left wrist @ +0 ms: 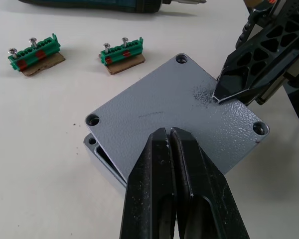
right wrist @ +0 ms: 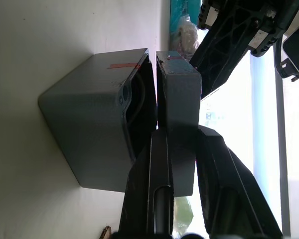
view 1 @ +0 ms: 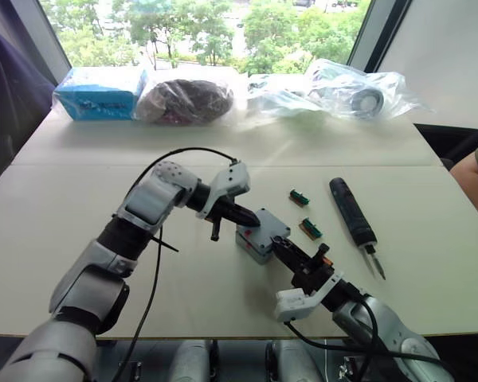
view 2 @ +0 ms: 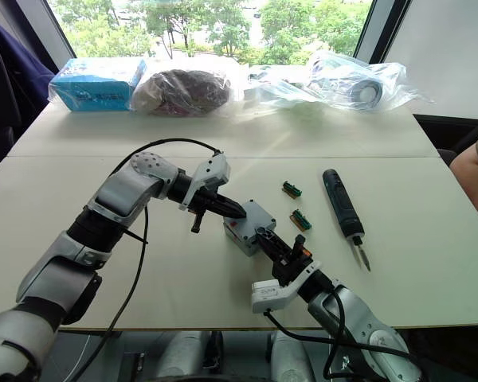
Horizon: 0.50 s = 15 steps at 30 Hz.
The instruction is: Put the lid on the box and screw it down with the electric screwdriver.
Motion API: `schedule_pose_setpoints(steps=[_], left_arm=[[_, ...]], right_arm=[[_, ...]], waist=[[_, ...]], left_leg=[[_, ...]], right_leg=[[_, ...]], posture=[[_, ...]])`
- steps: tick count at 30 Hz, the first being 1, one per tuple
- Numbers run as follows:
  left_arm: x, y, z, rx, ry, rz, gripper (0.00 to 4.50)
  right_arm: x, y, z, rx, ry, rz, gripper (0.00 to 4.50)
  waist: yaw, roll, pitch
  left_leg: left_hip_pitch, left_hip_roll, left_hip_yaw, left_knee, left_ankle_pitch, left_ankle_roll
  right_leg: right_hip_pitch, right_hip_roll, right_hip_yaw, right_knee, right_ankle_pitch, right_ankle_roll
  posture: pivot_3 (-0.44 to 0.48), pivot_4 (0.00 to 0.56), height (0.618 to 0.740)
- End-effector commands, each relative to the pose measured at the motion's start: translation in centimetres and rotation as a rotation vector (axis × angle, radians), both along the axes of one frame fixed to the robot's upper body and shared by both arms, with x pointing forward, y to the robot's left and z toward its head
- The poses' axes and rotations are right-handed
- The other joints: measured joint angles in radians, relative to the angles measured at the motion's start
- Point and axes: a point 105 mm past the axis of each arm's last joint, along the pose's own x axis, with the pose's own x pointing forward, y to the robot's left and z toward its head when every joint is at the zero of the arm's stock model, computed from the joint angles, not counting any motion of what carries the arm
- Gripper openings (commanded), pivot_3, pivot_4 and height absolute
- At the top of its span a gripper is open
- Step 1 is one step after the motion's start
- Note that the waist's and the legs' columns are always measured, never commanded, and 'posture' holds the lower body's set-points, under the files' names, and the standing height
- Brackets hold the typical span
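Nearest the table's front edge, right gripper (view 1: 291,256) clamped on the rim of the thin flat grey plastic lid (left wrist: 177,112), skewed atop the deep-walled grey plastic box (right wrist: 84,119), one corner overhanging. Just beyond, left gripper (left wrist: 170,144) pressed fingers-together on the pebbled lid face. Farther right, long black pen-like electric screwdriver (view 1: 353,218), lengthwise front to back, nearer the right arm; beside it two small green screw-holding blocks (view 1: 303,211).

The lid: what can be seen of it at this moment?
The lid is a thin grey square plate of textured plastic with screw holes at its corners. It lies on the box but skewed and lifted, a gap open along one edge. The right gripper clamps its edge; the left gripper, jaws shut, presses its tip on top.
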Motion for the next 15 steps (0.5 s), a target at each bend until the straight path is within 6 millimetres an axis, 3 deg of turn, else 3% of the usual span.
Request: schedule_pose_setpoints(steps=[1, 9, 15], left_arm=[[0.1, -0.2, 1.2, -0.031, -0.026, -0.006, 0.07], [0.2, -0.2, 1.6, -0.048, -0.019, 0.007, 0.07], [0.2, -0.2, 1.2, -0.033, -0.022, 0.004, 0.07]], right_arm=[[0.1, 0.1, 1.2, 0.013, -0.063, 0.005, 0.11], [0.2, 0.4, 2.5, 0.051, -0.129, 0.015, 0.11], [0.2, 0.4, 1.5, 0.039, -0.092, 0.018, 0.11]], waist=[[0.0, 0.0, 0.0], [0.0, 0.0, 0.0], [0.0, 0.0, 0.0]], left_leg=[[0.0, 0.0, 0.0, 0.0, 0.0, 0.0], [0.0, 0.0, 0.0, 0.0, 0.0, 0.0], [0.0, 0.0, 0.0, 0.0, 0.0, 0.0]], right_leg=[[0.0, 0.0, 0.0, 0.0, 0.0, 0.0], [0.0, 0.0, 0.0, 0.0, 0.0, 0.0], [0.0, 0.0, 0.0, 0.0, 0.0, 0.0]], posture=[[0.0, 0.15, 0.74], [0.0, 0.15, 0.74], [0.0, 0.15, 0.74]])
